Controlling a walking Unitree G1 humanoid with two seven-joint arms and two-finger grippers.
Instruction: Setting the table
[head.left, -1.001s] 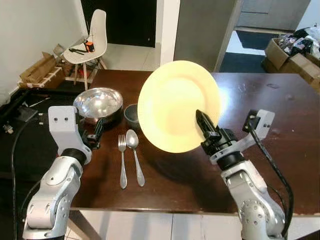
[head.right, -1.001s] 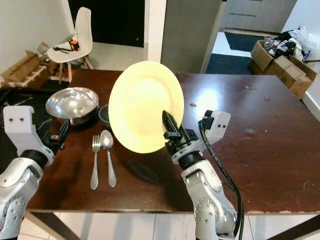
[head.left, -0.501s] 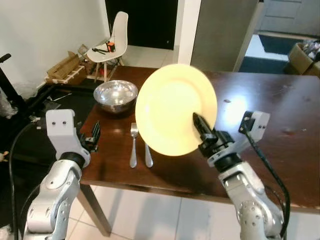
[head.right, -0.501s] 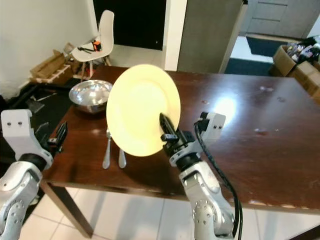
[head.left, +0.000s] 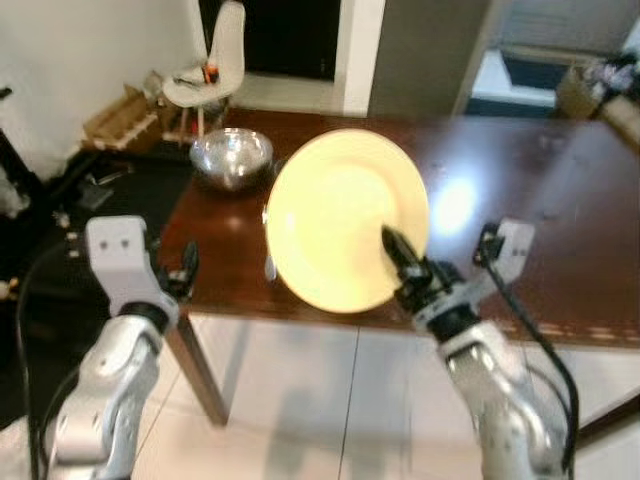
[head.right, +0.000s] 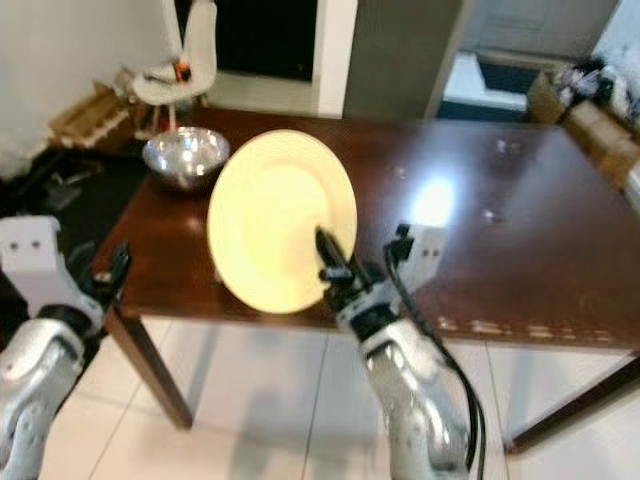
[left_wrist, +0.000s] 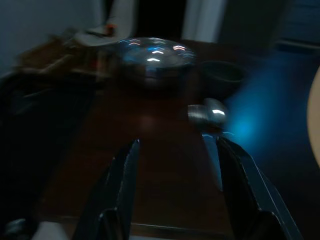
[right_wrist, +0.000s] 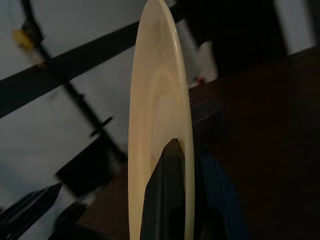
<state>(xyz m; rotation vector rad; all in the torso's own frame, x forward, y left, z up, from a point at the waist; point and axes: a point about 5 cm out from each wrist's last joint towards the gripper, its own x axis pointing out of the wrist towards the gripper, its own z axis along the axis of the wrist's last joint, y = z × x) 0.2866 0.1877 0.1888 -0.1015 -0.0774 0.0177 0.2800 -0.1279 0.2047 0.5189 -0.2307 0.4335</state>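
Note:
My right gripper (head.left: 397, 252) is shut on the rim of a large pale yellow plate (head.left: 340, 215), held upright on edge in front of the dark wooden table (head.left: 520, 260). The right wrist view has the plate (right_wrist: 160, 100) edge-on with a black finger (right_wrist: 165, 195) pressed to it. My left gripper (left_wrist: 175, 170) is open and holds nothing; it hovers off the table's left front corner. Beyond it lie a spoon (left_wrist: 207, 112), a silver bowl (head.left: 231, 155) and a small dark bowl (left_wrist: 222, 72). The plate hides most of the cutlery in the eye views.
I stand back from the table's near edge, with white floor tiles (head.left: 300, 400) under my arms. A white chair (head.left: 215, 60) and cardboard boxes (head.left: 110, 115) stand at the far left. More boxes (head.left: 590, 90) sit at the far right.
The camera has drawn back from the table, so its near edge and the floor now show. The plate stays in my right gripper, and both arms keep their pose.

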